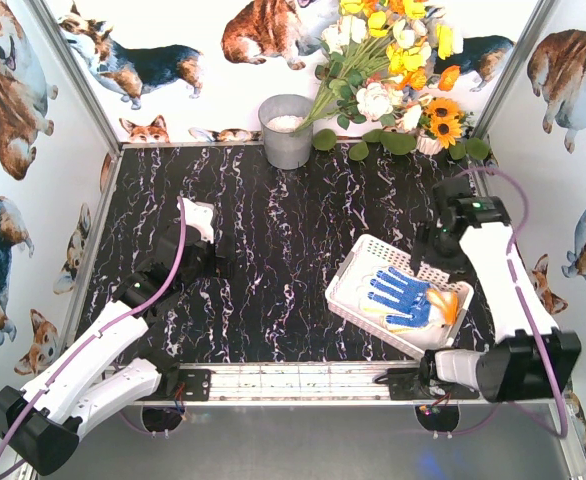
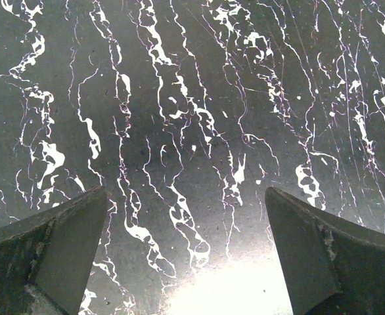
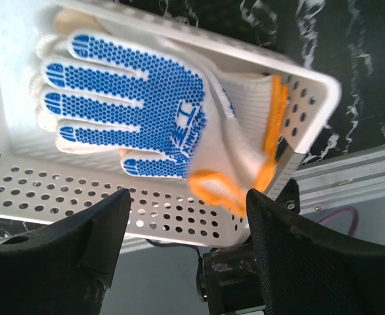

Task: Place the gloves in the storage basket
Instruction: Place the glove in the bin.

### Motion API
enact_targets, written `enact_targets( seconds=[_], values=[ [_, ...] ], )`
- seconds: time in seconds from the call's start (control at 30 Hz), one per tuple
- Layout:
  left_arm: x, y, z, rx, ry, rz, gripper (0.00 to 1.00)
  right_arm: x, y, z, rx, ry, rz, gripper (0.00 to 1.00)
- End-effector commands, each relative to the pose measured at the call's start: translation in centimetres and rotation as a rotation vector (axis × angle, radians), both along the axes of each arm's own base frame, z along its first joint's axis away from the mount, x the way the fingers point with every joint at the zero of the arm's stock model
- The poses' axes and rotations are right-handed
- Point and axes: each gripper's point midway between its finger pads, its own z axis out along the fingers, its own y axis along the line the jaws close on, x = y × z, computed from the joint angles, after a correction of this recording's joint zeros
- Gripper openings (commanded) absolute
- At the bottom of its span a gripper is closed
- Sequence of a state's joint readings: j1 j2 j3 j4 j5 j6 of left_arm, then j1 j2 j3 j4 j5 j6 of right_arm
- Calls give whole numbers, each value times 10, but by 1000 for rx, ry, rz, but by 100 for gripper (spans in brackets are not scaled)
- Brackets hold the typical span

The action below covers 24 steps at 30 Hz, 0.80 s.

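A white knit glove (image 1: 403,297) with a blue-dotted palm and orange cuff lies palm up in the white perforated storage basket (image 1: 351,262) at the right of the table, on top of other white gloves (image 3: 45,46). My right gripper (image 1: 435,245) hovers over the basket's far right side, open. In the right wrist view the glove (image 3: 146,105) lies beyond the gripper (image 3: 188,210), and its blurred orange cuff (image 3: 235,187) hangs loose between the fingertips, ungripped, in front of the basket wall (image 3: 113,203). My left gripper (image 1: 213,258) is open over bare marble (image 2: 186,131), nothing between its fingers (image 2: 67,230).
A grey metal bucket (image 1: 286,130) stands at the back centre, with a bunch of flowers (image 1: 393,70) to its right. An aluminium rail (image 1: 303,380) runs along the near edge. Walls printed with corgis close in the left, back and right sides.
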<state>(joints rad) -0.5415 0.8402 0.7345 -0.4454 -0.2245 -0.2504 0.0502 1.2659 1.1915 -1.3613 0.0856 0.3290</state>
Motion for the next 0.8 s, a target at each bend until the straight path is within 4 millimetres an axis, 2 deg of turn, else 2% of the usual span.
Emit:
enact_targets(
  seconds=[0.0,0.1,0.17,0.27,0.33,0.4,0.5,0.63,0.77],
  values=[
    [4,0,3,-14,-16,7,100,5,-20,40,-101,-144,-52,73],
    [4,1,3,-15,-16,8,100,4,-19,54,-90,-210,-66,74],
    [3,0,4,-15,-18,7,100,3,-8,54,-25,-240,-57,73],
    [3,0,3,-15,-17,7,100,0,13,41,94,-251,-57,71],
    [3,0,4,-16,-19,7,100,-4,18,24,120,-225,-87,68],
    [3,1,4,-16,-20,7,100,-6,16,10,110,-202,-117,65],
    [2,1,4,-18,-19,7,100,-8,-2,0,14,-181,-179,65],
    [3,1,6,-21,-24,7,100,-9,-13,-7,-50,-185,-204,53],
    [1,1,7,-26,-31,7,100,-16,-26,-24,-115,-139,-239,48]
  ],
)
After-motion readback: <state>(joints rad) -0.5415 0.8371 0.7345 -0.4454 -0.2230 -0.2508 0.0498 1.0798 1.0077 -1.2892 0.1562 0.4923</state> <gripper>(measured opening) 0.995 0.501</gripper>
